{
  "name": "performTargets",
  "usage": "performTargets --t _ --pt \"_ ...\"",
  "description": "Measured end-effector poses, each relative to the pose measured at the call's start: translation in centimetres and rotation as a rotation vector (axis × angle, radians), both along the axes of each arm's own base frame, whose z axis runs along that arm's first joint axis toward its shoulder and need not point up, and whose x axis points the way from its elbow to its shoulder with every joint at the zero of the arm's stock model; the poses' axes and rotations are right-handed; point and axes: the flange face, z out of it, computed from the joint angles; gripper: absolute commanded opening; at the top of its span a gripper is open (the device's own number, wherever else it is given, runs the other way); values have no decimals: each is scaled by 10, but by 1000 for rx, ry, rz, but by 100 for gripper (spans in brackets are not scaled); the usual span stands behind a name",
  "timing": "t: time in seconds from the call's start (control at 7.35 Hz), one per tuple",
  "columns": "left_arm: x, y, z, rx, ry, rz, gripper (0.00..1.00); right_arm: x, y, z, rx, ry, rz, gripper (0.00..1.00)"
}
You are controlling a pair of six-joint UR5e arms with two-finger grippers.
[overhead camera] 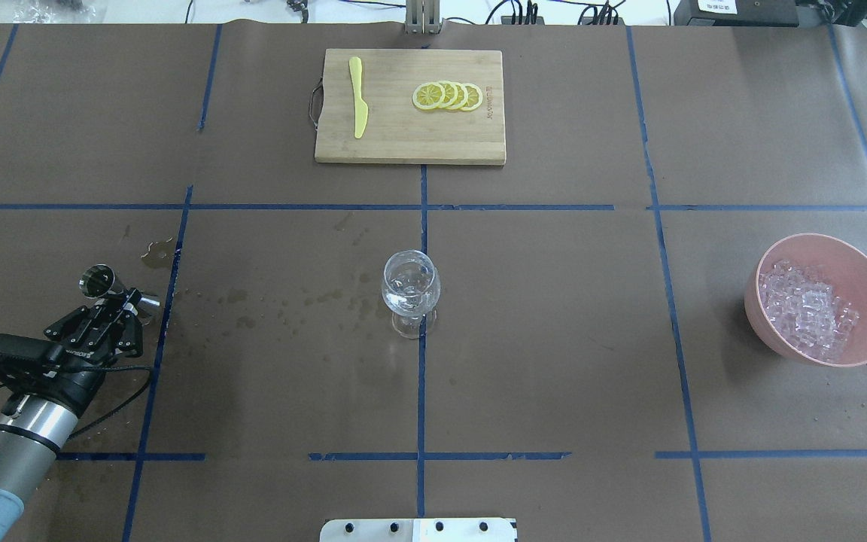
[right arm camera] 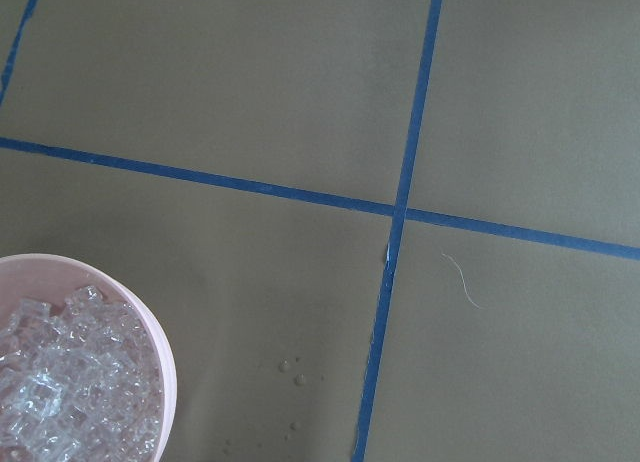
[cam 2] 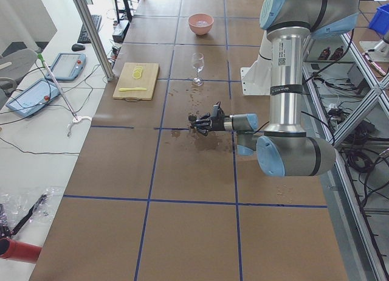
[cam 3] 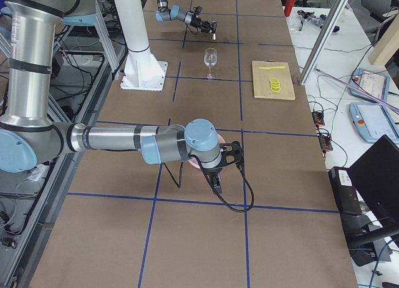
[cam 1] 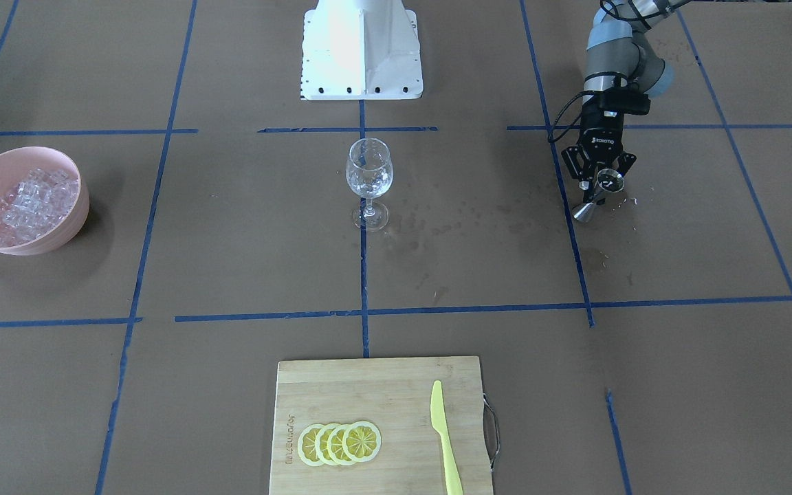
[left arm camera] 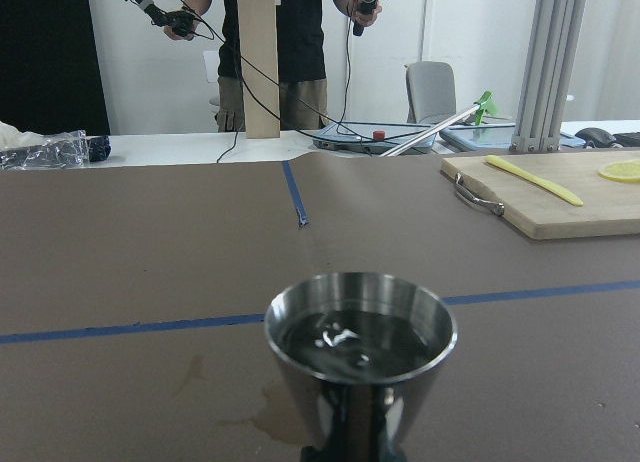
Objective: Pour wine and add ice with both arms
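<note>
Exterior front-facing: "ROBOTIQ" was read on the left gripper (cam 1: 599, 184), clamped around a steel jigger (cam 1: 597, 197); the state of the right gripper (cam 3: 235, 154) could not be told.

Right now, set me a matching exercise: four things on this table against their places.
Things: 1 shiny steel measuring cup; 2 clear stemmed glass; 3 small clear ice cubes; 4 yellow plastic knife.
Places: a in the pink bowl; b on the wooden cutting board; c in the left gripper; d upright at the table's middle.
Pairs: 1-c; 2-d; 3-a; 4-b.

Left pincer (cam 1: 601, 183) gripping jigger (cam 1: 586, 210), right arm (cam 3: 118, 139) outstretched
</note>
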Motion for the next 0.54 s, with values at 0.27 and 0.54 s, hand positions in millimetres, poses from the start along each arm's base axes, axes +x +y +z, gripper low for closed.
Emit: performTargets --t 0.27,0.54 --pt "-10 1 -9 46 44 7 0 0 0 0 0 0 0 100" --pt "-17 3 -19 144 -73 19 0 1 0 -1 0 0 2 100"
